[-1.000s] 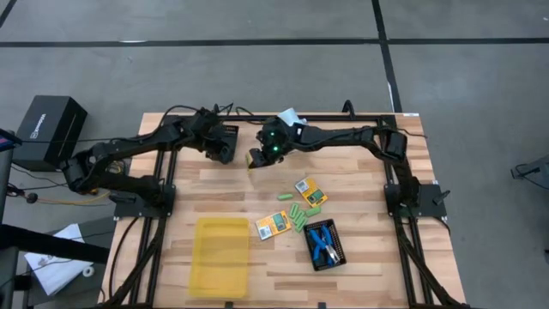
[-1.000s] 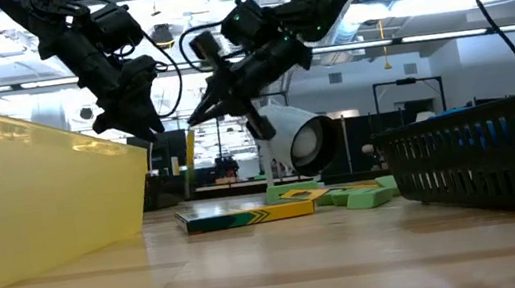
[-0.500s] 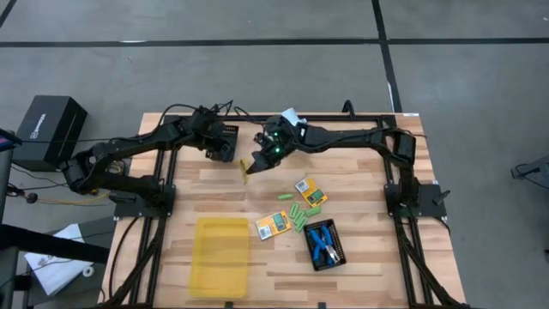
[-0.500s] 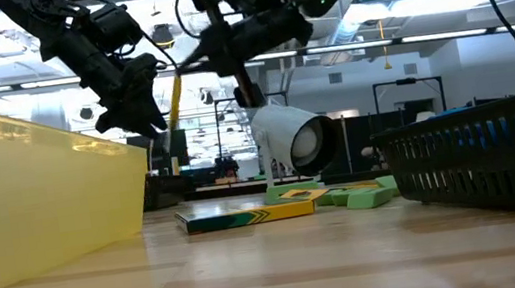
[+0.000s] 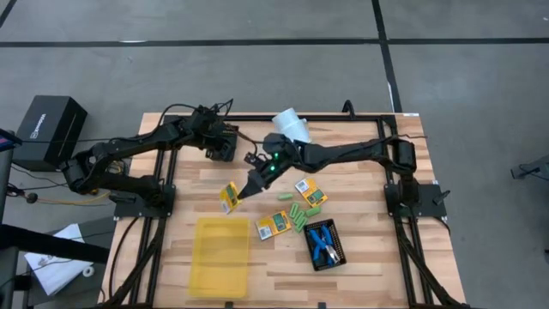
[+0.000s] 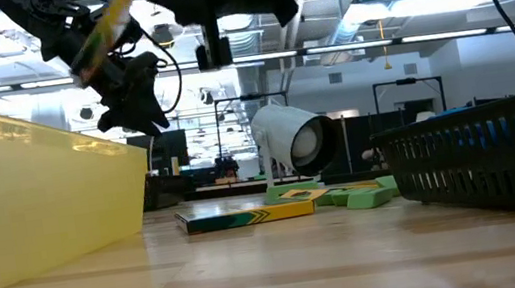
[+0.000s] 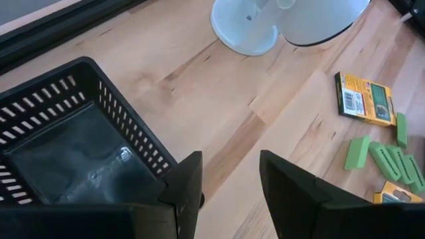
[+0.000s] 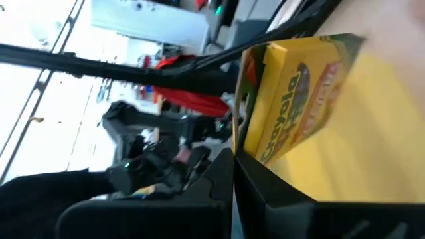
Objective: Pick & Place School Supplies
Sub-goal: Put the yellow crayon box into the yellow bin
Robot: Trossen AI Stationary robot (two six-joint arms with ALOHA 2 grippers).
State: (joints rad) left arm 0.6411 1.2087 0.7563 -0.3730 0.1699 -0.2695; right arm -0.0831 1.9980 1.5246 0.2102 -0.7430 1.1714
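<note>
My right gripper (image 5: 244, 190) is shut on an orange-yellow box (image 5: 229, 197) and holds it in the air over the table's middle left, beyond the yellow tray (image 5: 221, 256). The right wrist view shows the box (image 8: 305, 106) close up. Two more boxes (image 5: 310, 190) (image 5: 273, 226) lie flat on the wood, with light-green pieces (image 5: 297, 215) between them. Blue-handled tools (image 5: 322, 243) lie in a black mesh tray (image 5: 337, 255). My left gripper (image 7: 229, 189) stands open above the rim of another black mesh tray (image 7: 66, 146) at the far left. My right gripper pinches the box between its two fingers at one end (image 8: 265, 156). The fingers (image 8: 219, 189) reach it from the table's far right side, slanting a little down. The box is lifted clear of the table and sticks out past the fingertips, one broad face up.
A white lamp stands on its round base near the far edge. The yellow tray stands at the near left and the mesh tray with the tools at the near right. Bare wood lies between the left mesh tray (image 5: 226, 137) and the yellow tray.
My right gripper has swung from beside the white lamp toward the table's near left, rising and turning as it went. The box went with it, held clear of the table; it showed edge-on before and now shows a broad face from above.
</note>
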